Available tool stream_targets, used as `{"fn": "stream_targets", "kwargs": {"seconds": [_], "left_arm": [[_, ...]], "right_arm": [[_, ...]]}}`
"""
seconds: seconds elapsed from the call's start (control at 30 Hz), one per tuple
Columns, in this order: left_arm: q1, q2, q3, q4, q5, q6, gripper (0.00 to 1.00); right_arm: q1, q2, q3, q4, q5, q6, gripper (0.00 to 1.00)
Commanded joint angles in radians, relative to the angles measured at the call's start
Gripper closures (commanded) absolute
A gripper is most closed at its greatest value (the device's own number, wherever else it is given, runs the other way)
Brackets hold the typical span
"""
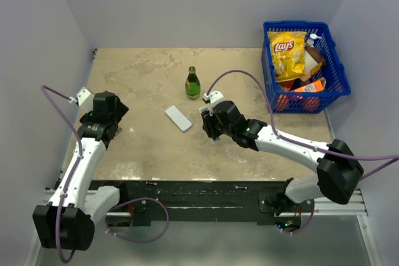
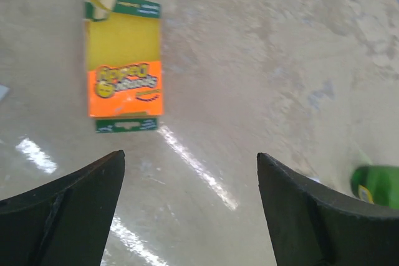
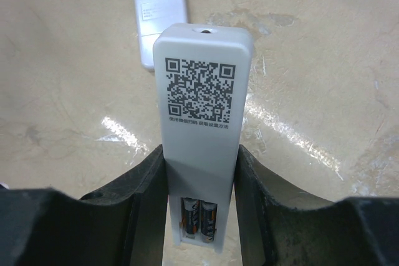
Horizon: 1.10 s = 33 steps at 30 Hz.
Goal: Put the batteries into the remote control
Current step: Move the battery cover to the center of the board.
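Two fingers point(image 3: 146, 204) of the right gripper point(image 3: 198, 154) were clamped on the long sides of the remote control point(image 3: 201, 123), held just above the table point(image 1: 143, 73) near its middle. The remote was white and back side up, with a QR code and a line of small print on it and a small hole at the far end. Its battery bay at the near end was open. Both batteries point(image 3: 199, 219) sat in it side by side, dark with orange bands.

A white bar point(image 3: 159, 14) with a small label lay flat on the table just beyond the remote, apart from it.

The left gripper point(image 2: 190, 172) was spread wide with nothing in it, over the left side of the table. A yellow and orange sponge pack point(image 2: 123, 60) lay flat ahead of it, not touching.

A green bottle point(image 1: 192, 83) stood upright behind the white bar.

The blue basket point(image 1: 336, 60) sat in the far right corner. It held a yellow chip bag point(image 1: 288, 51), an orange carton point(image 1: 310, 85) and other items too jumbled to tell.
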Motion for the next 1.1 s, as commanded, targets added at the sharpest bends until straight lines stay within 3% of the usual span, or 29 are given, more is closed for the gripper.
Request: {"fn": "stream_targets", "kwargs": {"seconds": [0.0, 0.17, 0.37, 0.6, 1.07], "left_arm": [[0.141, 0.053, 0.103, -0.151, -0.14, 0.011, 0.09], [0.41, 0.188, 0.095, -0.122, -0.071, 0.057, 0.1], [0.55, 0.317, 0.032, -0.015, -0.074, 0.032, 0.2], [0.64, 0.5, -0.006, 0.067, -0.018, 0.003, 0.32], [0.722, 0.514, -0.057, 0.113, 0.061, -0.017, 0.44]], "right_arm": [[-0.003, -0.083, -0.014, 0.029, 0.015, -0.013, 1.0], [-0.004, -0.123, -0.031, 0.036, -0.006, -0.013, 1.0], [-0.004, -0.151, -0.043, 0.045, -0.023, -0.011, 1.0], [-0.004, -0.162, -0.053, 0.042, 0.001, -0.019, 1.0], [-0.004, -0.136, -0.049, 0.054, -0.011, -0.025, 1.0]]}}
